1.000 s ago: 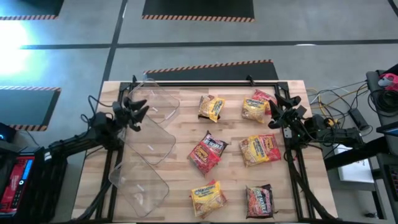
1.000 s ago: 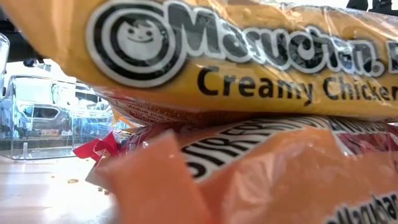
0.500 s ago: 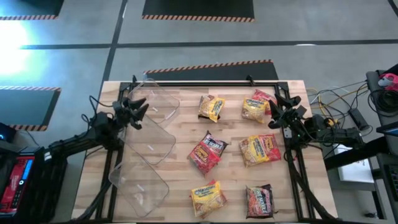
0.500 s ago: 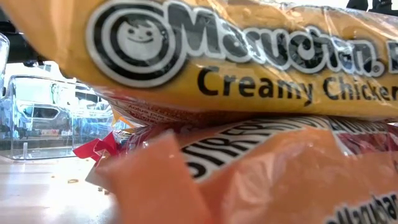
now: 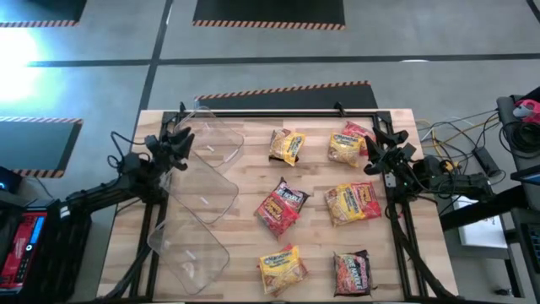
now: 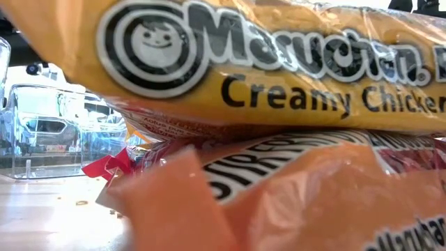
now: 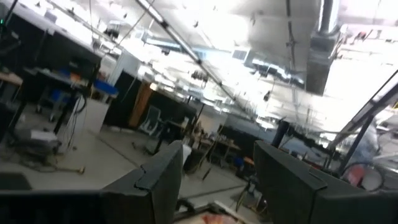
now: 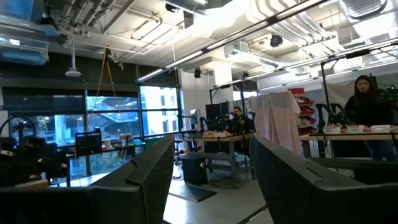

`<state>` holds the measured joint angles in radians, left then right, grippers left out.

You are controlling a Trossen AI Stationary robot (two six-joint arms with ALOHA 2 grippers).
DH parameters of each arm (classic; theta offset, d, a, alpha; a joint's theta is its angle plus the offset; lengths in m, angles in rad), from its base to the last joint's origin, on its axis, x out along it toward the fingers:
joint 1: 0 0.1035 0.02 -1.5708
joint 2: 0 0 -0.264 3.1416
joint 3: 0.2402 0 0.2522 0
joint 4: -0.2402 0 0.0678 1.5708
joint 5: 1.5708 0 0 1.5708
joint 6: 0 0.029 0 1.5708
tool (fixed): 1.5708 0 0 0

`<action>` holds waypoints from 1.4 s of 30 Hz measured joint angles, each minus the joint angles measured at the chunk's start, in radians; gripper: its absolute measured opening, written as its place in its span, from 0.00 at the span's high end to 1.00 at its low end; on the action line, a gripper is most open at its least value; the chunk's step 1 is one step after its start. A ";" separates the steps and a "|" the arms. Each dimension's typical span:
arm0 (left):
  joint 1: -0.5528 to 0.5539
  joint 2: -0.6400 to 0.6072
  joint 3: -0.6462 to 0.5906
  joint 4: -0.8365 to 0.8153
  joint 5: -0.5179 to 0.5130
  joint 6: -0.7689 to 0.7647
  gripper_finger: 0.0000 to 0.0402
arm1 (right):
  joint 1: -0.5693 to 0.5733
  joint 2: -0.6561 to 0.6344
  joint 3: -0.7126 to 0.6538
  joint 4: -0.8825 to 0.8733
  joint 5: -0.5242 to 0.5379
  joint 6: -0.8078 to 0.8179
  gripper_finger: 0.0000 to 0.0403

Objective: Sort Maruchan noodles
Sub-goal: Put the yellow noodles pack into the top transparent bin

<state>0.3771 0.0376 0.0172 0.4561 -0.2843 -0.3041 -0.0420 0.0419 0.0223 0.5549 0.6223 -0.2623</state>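
- Packets, some overlapping, lie loose in six spots on the table [image 5: 245, 181], from its centre out toward 1, 3 and 5 o'clock; none sits in the bins [image 5: 202, 190] at 9 o'clock.
- Left gripper [image 5: 173, 145] hovers over the bins' 10 o'clock edge, right gripper [image 5: 377, 152] at 2 o'clock beside a yellow packet [image 5: 348, 143]; both agape, empty.
- Sorting looks unstarted (my guess): next, the left gripper must move out over the table.

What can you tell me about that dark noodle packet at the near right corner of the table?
The dark noodle packet is a squarish pouch of crinkly, glossy plastic, mostly black-brown with red and yellow printing. It lies flat and sealed on the wooden table, near the front edge, apart from the other packets. Nothing touches it but the tabletop; neither arm is near it.
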 joint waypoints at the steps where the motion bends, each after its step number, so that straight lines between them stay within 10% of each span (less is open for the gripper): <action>1: 0.000 0.000 0.002 -0.001 0.003 0.006 0.55 | 0.000 0.000 0.000 0.000 0.000 0.000 0.50; 15: 0.000 0.146 0.257 -0.303 0.006 0.060 0.55 | 0.000 0.000 0.000 0.000 0.000 0.000 0.50; 42: -0.005 0.820 0.577 -0.308 0.134 0.102 0.55 | 0.000 0.000 0.000 0.000 0.000 0.000 0.50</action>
<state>0.3725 0.8571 0.5947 0.1486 -0.1506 -0.2021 -0.0422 0.0420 0.0223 0.5552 0.6224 -0.2623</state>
